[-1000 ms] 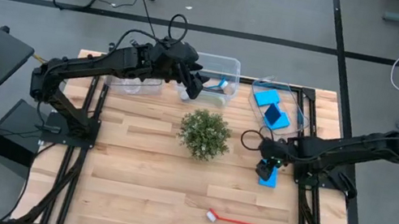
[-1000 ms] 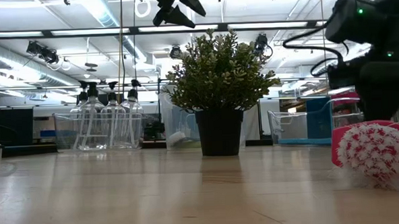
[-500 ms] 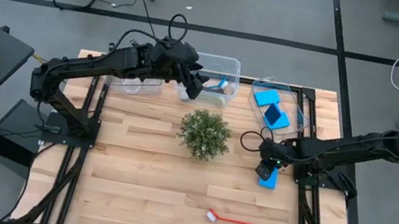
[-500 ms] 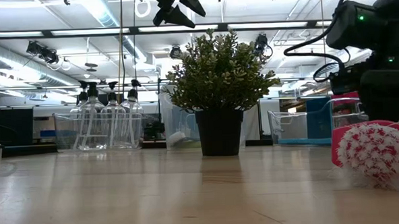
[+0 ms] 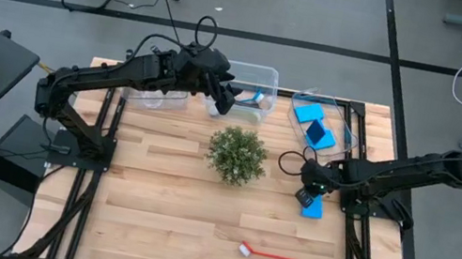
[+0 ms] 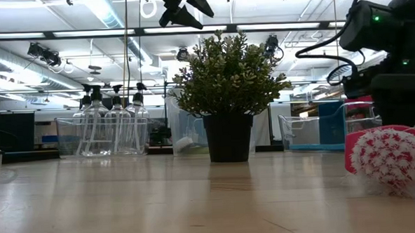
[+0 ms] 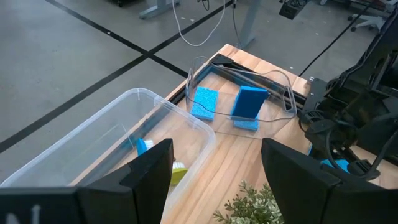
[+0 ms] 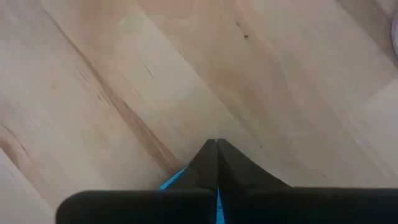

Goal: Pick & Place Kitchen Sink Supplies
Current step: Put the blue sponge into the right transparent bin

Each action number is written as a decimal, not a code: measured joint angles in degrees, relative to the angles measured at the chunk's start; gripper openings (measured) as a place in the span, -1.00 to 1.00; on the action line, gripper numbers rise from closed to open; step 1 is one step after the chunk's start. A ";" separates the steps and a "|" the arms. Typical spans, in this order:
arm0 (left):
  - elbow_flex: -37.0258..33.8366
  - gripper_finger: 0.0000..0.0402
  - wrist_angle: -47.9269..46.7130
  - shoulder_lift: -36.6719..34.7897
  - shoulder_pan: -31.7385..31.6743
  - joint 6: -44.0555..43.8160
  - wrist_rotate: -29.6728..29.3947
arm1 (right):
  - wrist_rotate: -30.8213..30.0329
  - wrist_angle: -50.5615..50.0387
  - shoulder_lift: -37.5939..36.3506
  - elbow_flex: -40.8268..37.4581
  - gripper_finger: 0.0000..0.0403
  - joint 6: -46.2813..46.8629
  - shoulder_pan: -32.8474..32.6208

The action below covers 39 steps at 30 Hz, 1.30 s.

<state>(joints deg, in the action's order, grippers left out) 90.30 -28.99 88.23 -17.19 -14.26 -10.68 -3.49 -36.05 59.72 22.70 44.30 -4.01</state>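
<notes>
Pressing its tips together on the counter [image 5: 159, 212], the right gripper [image 5: 306, 198] sits low on the right side of the wood, its fingers [image 8: 214, 163] closed with no gap between them. A blue sponge [image 5: 314, 207] lies flat right under and beside that gripper, and the right wrist view shows slivers of blue at the closed fingers, but whether the sponge is actually pinched cannot be told.

The left gripper [image 5: 223, 100] hangs high over the far edge of the counter, above the middle clear bin [image 5: 251, 93], with its fingers [image 7: 149, 169] spread apart and holding nothing. In the low view it shows at the top of the picture, well above the plant [image 6: 226, 84].

Three more blue sponges [image 5: 313, 123] are in the right-hand clear bin [image 5: 345, 123] at the far right corner; in the left wrist view two lie flat and the other stands upright. The middle bin holds dish brushes [image 7: 143, 147], blue and yellow parts showing at its bottom. The left-hand bin [image 6: 73, 135], at the far left of the counter, holds the small clear bottles with black caps [image 6: 109, 124], standing upright.

A red dish brush [image 5: 269, 253] lies on the near part of the counter, well apart from both grippers, its white bristled head pointing left. The potted green plant stands upright near the middle of the counter, between the two arms
</notes>
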 joint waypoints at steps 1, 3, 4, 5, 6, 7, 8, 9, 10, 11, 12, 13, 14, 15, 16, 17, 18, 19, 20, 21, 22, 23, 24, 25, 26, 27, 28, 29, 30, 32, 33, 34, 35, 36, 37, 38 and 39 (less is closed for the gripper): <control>0.00 0.23 0.00 0.00 0.00 0.00 0.00 | 0.00 0.04 0.00 0.00 -0.99 0.94 0.00; 0.00 0.23 0.00 0.00 0.00 0.00 -0.02 | 0.39 0.40 0.00 0.00 -0.99 2.28 0.00; 0.00 0.23 0.00 0.00 0.00 0.00 -0.01 | 0.85 0.73 -0.01 0.00 -0.99 2.52 0.02; 0.00 0.23 0.00 0.00 0.00 0.00 0.00 | 1.17 0.90 -0.02 0.03 -0.99 2.96 0.01; 0.00 0.23 0.00 0.00 0.00 0.00 0.00 | 1.52 0.73 -0.01 0.26 -0.99 3.30 0.00; 0.00 0.23 0.00 0.00 0.00 0.00 0.00 | 1.59 0.56 -0.02 0.74 -0.99 3.29 0.00; 0.00 0.23 0.00 0.00 0.00 0.00 0.00 | 1.57 0.70 -0.10 1.39 -0.99 3.29 0.00; 0.00 0.23 0.00 0.00 0.00 0.00 0.00 | 1.51 0.80 -0.17 2.18 -0.99 3.27 0.00; 0.00 0.23 0.00 0.00 0.00 0.00 -0.02 | 1.40 0.81 -0.20 2.99 -0.99 3.08 0.00; 0.00 0.23 0.00 0.00 0.00 0.00 0.00 | 1.13 0.71 -0.20 3.86 -1.00 2.54 0.00; 0.00 0.23 0.00 0.00 0.00 0.00 0.00 | 0.92 0.44 -0.20 4.87 -1.00 2.05 0.00; 0.00 0.23 0.00 0.00 0.00 0.00 0.00 | 0.89 0.29 -0.20 5.86 -1.00 1.61 0.00; 0.00 0.23 0.00 0.00 0.00 0.00 0.00 | 0.71 -0.03 -0.20 6.85 -1.00 1.29 0.00; 0.00 0.23 0.00 0.00 0.00 0.01 -0.01 | 0.46 -0.82 -0.20 7.84 -1.00 1.28 0.00; 0.00 0.23 0.00 0.00 0.00 0.02 -0.01 | 0.12 -1.90 -0.20 8.73 -1.00 1.27 0.00; 0.00 0.23 0.00 0.00 0.00 0.04 0.00 | -0.39 -2.90 -0.20 9.67 -1.00 1.24 0.00; 0.00 0.23 0.00 0.00 0.00 0.04 0.00 | -0.94 -3.71 -0.20 10.51 -1.00 1.22 0.00; 0.00 0.23 0.00 0.00 0.00 0.04 0.00 | -1.53 -4.58 -0.20 11.15 -1.00 1.23 0.00; 0.00 0.23 0.00 0.00 0.00 0.04 0.00 | -2.03 -5.52 -0.20 11.52 -1.00 1.19 0.00; 0.00 0.23 0.00 0.00 0.00 0.02 0.00 | -1.90 -5.96 -0.20 11.58 -1.00 1.12 0.00; 0.00 0.23 0.02 0.00 0.00 0.04 0.00 | -1.13 -6.07 -0.20 11.58 -0.99 1.00 0.01; 0.00 0.23 0.00 0.00 0.00 0.04 -0.02 | -0.08 -6.01 -0.20 11.59 -0.98 0.85 0.02; 0.00 0.23 0.02 0.00 0.00 0.04 -0.01 | 0.92 -5.98 -0.20 11.63 -0.95 0.59 0.02; 0.00 0.23 0.01 0.00 0.00 0.04 0.00 | 1.51 -5.99 -0.13 11.63 -0.91 0.38 -0.02; 0.00 0.23 0.02 0.00 0.00 0.04 0.00 | 1.97 -6.01 -0.07 11.63 -0.86 0.27 -0.02; 0.00 0.23 0.02 0.00 0.00 0.04 0.00 | 2.23 -5.91 -0.05 11.59 -0.80 0.18 -0.02; 0.00 0.23 0.02 0.00 0.00 0.04 -0.02 | 2.25 -5.29 -0.08 11.33 -0.72 -0.27 -0.02; 0.00 0.23 0.01 0.00 0.00 0.04 -0.02 | 2.02 -4.74 -0.07 10.92 -0.64 -0.58 -0.02; 0.00 0.23 0.01 0.00 0.00 0.03 -0.02 | 1.59 -4.30 -0.07 10.41 -0.55 -0.80 -0.02; 0.00 0.23 0.00 0.00 0.00 0.02 -0.02 | 1.51 -2.59 -0.07 9.09 -0.34 -0.84 -0.02; 0.00 0.23 0.00 0.00 0.00 0.03 -0.02 | 1.49 -2.02 -0.07 8.39 -0.24 -0.76 -0.02; 0.00 0.23 0.00 0.00 0.00 0.04 -0.01 | 1.49 -1.88 -0.07 7.67 -0.14 -0.41 -0.02; 0.00 0.23 0.00 0.00 0.00 0.07 -0.01 | 1.47 -1.88 -0.07 6.86 -0.04 -0.12 -0.02; 0.00 0.23 0.00 0.00 0.00 0.07 -0.02 | 1.46 -1.78 -0.07 5.98 0.05 0.06 -0.02; 0.00 0.23 0.00 0.00 0.00 0.07 -0.02 | 1.49 -1.46 -0.07 5.14 0.14 0.10 -0.02; 0.00 0.23 0.00 0.00 0.00 0.07 -0.02 | 1.54 -1.14 -0.07 4.39 0.21 0.21 -0.02; 0.00 0.23 0.00 0.00 0.00 0.07 -0.02 | 1.52 -0.86 -0.07 3.81 0.28 0.23 -0.02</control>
<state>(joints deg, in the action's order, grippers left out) 90.30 -28.99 88.23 -17.19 -14.20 -10.70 -1.97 -36.92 59.66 26.51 44.53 -4.03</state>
